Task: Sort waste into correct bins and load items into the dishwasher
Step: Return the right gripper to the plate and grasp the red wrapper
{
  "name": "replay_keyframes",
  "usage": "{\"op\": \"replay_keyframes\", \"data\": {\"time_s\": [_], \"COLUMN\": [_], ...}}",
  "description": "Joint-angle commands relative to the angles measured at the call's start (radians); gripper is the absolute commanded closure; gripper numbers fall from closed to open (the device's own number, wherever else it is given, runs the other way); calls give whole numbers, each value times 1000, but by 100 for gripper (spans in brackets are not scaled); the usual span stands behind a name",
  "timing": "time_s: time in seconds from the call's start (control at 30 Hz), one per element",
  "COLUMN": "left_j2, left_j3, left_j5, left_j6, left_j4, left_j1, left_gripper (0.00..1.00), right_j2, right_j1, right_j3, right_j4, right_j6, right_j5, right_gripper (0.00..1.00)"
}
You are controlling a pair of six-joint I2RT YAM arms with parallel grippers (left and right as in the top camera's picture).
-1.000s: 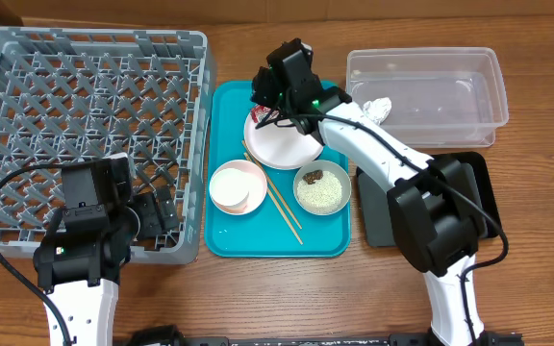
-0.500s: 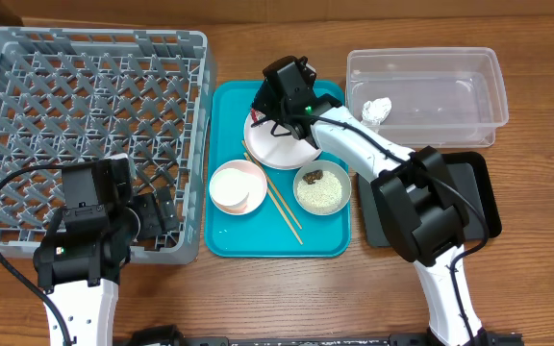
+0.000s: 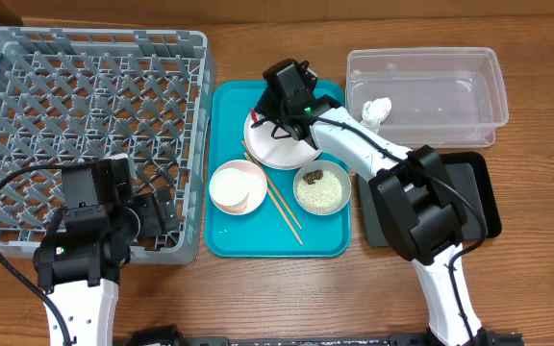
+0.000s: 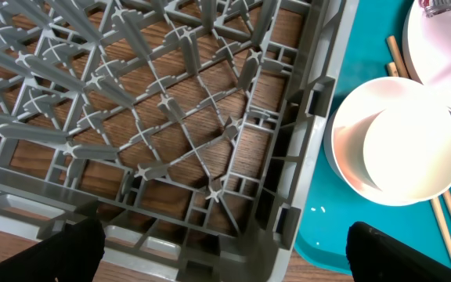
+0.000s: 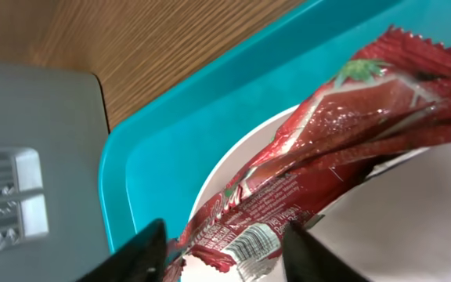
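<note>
The red snack wrapper (image 5: 327, 157) lies on the white plate (image 3: 285, 146) at the back of the teal tray (image 3: 229, 235). My right gripper (image 5: 224, 239) is down over its near end, open, one finger on each side of the foil. In the overhead view the right gripper (image 3: 275, 111) hides most of the wrapper. A pink bowl (image 3: 239, 185) with a white cup (image 4: 409, 160) in it, a grey-green bowl (image 3: 322, 188) of rice, and chopsticks (image 3: 282, 207) are on the tray. My left gripper (image 4: 225, 254) hangs open over the dish rack's (image 3: 85, 96) front right corner.
A clear tub (image 3: 426, 58) at the back right holds a crumpled white tissue (image 3: 376, 111). A black tray (image 3: 479, 192) lies in front of it, partly under my right arm. The rack's wall stands close against the teal tray's left edge.
My right gripper has shifted slightly over the plate and its jaws have narrowed around the wrapper's end. The left arm has not moved.
</note>
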Motion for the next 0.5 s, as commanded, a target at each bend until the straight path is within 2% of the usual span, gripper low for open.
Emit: {"op": "replay_keyframes", "data": {"time_s": [0.0, 0.13, 0.33, 0.43, 0.47], "left_j2": [3, 3, 3, 3, 3], "left_j3": [22, 22, 22, 22, 22], "left_j5": [-2, -2, -2, -2, -2], "left_j6": [-7, -7, -7, -7, -7], "left_j4": [-3, -3, -5, -7, -7], "left_j1": [4, 4, 4, 4, 4], "left_gripper": [1, 0, 0, 0, 0], "right_j2": [16, 16, 16, 16, 16], "right_j1": [5, 5, 3, -2, -3], "right_j3": [0, 0, 0, 0, 0], "right_j4": [-14, -53, -56, -53, -54], "right_j6": [8, 8, 8, 8, 7], "right_j5": [14, 20, 38, 37, 34], "right_gripper": [61, 80, 87, 96, 96]}}
